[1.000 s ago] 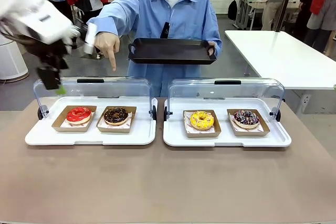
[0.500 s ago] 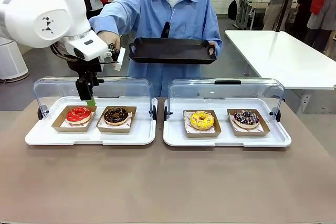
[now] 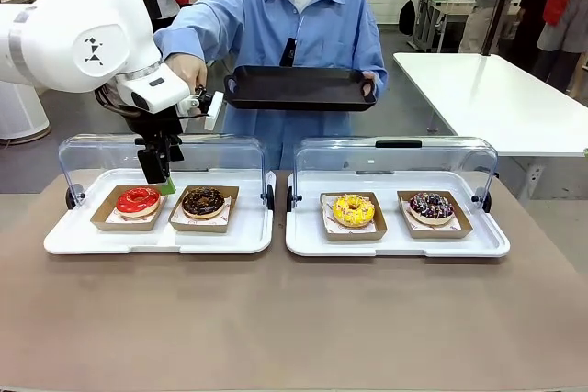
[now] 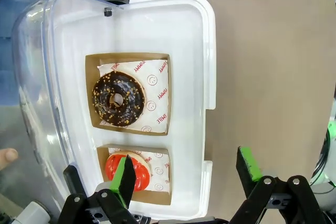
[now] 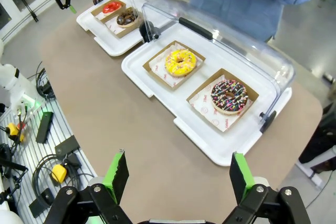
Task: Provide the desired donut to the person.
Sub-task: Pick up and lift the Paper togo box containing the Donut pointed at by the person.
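**Both arms' jaws wide open**

Now the red donut (image 3: 138,200) sits leftmost in the left case (image 3: 156,243), chocolate donut (image 3: 203,201) beside it, left jaws hanging above. And the right jaws hover high over the brown bench (image 3: 294,319). Beyond, the person (image 3: 303,25) holds a black tray (image 3: 299,89).

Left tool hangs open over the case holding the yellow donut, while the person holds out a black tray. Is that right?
Not quite. The left tool hangs open over the case holding the red donut and the chocolate donut, as the front view shows. The yellow donut sits in the other case. The person does hold out the black tray.
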{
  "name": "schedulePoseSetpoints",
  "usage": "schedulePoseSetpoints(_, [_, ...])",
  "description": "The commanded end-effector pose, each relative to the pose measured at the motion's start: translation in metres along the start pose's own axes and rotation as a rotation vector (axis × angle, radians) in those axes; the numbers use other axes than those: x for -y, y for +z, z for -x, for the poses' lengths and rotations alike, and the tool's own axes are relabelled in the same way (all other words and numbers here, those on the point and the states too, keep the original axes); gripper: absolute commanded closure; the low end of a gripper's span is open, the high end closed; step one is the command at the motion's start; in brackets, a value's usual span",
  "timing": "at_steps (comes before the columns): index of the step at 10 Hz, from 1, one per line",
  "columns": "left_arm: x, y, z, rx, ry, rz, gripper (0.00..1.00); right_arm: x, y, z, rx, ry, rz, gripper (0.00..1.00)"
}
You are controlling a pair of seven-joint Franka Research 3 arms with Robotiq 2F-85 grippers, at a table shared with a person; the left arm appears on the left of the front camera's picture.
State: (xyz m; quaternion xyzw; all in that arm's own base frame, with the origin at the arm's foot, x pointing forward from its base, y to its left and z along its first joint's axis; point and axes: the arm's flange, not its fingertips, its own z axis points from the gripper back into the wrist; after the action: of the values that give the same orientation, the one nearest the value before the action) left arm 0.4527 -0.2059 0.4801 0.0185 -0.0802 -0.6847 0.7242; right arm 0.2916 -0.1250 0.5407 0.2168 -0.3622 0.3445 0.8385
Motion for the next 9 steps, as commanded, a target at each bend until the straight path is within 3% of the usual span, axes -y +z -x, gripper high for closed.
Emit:
schedulePoseSetpoints(1, [0.0, 0.004, 0.0, -0.018, 0.017, -0.017, 0.0, 0.001, 0.0, 0.0, 0.022, 0.01, -0.017, 0.0])
schedulePoseSetpoints(4, [0.0, 0.001, 0.0, 0.0, 0.001, -0.001, 0.0, 0.001, 0.0, 0.0, 0.022, 0.01, -0.017, 0.0])
schedulePoseSetpoints(9, [-0.031, -0.069, 0.017, -0.042, -0.054, 0.118, 0.0, 0.001, 0.0, 0.0, 0.022, 0.01, -0.017, 0.0])
